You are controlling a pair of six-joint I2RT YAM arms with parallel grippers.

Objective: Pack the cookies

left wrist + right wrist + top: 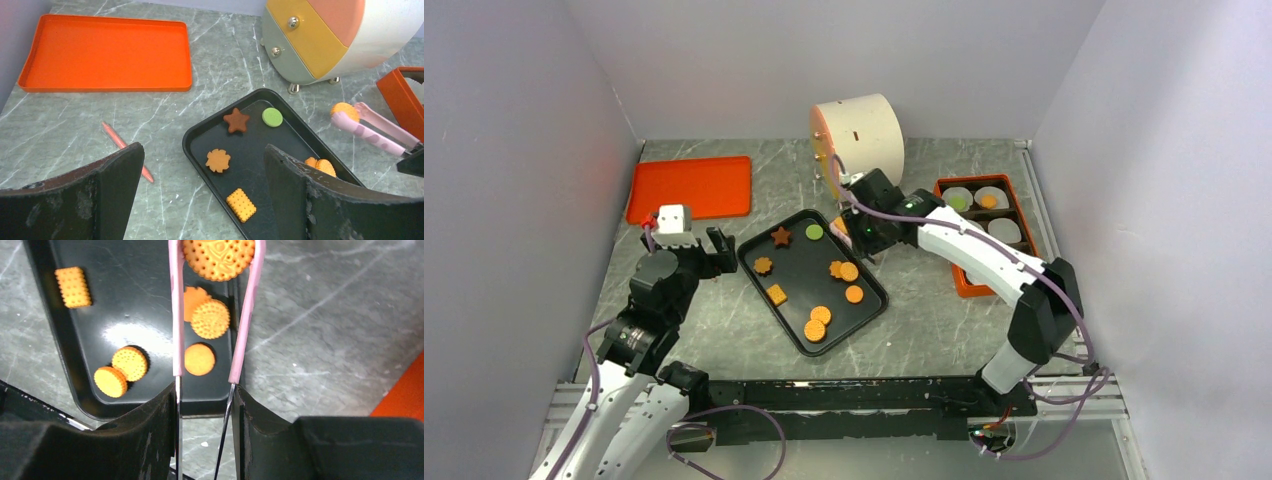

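1. The right tool (204, 401) is clamped on a pair of pink tongs (175, 315). The tongs' tips pinch one orange round cookie (218, 257), held in the air by the far right edge of the black tray (804, 262).
2. The left tool (202, 155) stands wide apart and holds nothing, hovering over the desk (924, 320) just left of the tray.
3. On the tray lie a brown star (780, 236), a green round (814, 232), a brown flower (763, 265), an orange square (776, 294) and several orange rounds (815, 330).
4. At the desk's right side, an orange box (944, 190) holds white liners (1004, 229). One liner carries a green cookie (959, 203), and the one beside it an orange cookie (989, 201).
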